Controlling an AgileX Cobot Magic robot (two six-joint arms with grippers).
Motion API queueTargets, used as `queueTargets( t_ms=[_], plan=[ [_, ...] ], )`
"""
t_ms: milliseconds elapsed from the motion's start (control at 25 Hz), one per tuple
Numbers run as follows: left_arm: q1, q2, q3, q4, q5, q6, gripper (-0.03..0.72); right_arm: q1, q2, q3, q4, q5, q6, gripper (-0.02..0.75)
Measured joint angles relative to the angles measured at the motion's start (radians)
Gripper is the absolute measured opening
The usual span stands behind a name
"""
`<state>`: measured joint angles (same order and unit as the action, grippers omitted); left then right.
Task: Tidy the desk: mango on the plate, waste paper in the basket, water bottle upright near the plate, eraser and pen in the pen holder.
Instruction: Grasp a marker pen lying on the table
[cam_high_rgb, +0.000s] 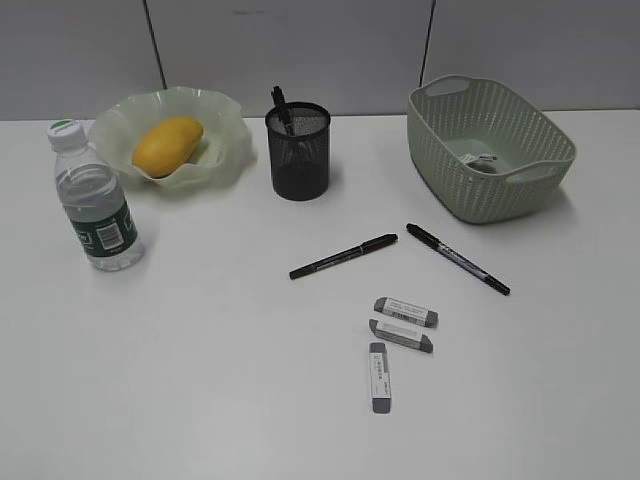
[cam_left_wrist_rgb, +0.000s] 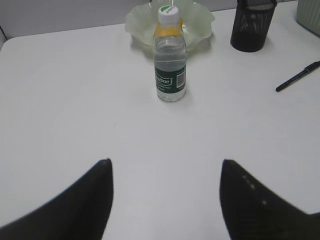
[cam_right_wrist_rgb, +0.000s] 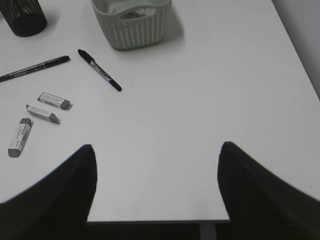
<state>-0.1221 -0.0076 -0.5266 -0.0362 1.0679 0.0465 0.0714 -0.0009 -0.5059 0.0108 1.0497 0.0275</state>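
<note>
Left gripper (cam_left_wrist_rgb: 165, 200): jaws wide, empty, above bare desk (cam_left_wrist_rgb: 75, 100). Right gripper (cam_right_wrist_rgb: 156, 187): jaws wide, empty, over desk's near edge.

Water bottle (cam_high_rgb: 94, 197) upright, just beside plate (cam_high_rgb: 225, 140). Mango (cam_high_rgb: 167, 144) on plate. Pen holder (cam_high_rgb: 298, 152) right of plate, one pen inside. Waste paper (cam_high_rgb: 483, 159) in basket (cam_high_rgb: 520, 135). Two pens (cam_high_rgb: 343, 256) (cam_high_rgb: 457, 258) and three erasers (cam_high_rgb: 405, 311) (cam_high_rgb: 400, 335) (cam_high_rgb: 379, 376) lying on desk, apart from holder.

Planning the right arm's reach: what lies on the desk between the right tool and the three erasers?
Nothing: the right wrist view shows bare desk between the open right tool and the three erasers.
</note>
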Motion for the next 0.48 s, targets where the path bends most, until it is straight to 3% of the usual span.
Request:
queueTargets(
  t_ms=[480],
  plan=[
    [0.000,0.059,-0.001,0.000,-0.001,0.004,0.508,0.000,-0.008,0.001,0.009,-0.003,0.019,0.593]
  ],
)
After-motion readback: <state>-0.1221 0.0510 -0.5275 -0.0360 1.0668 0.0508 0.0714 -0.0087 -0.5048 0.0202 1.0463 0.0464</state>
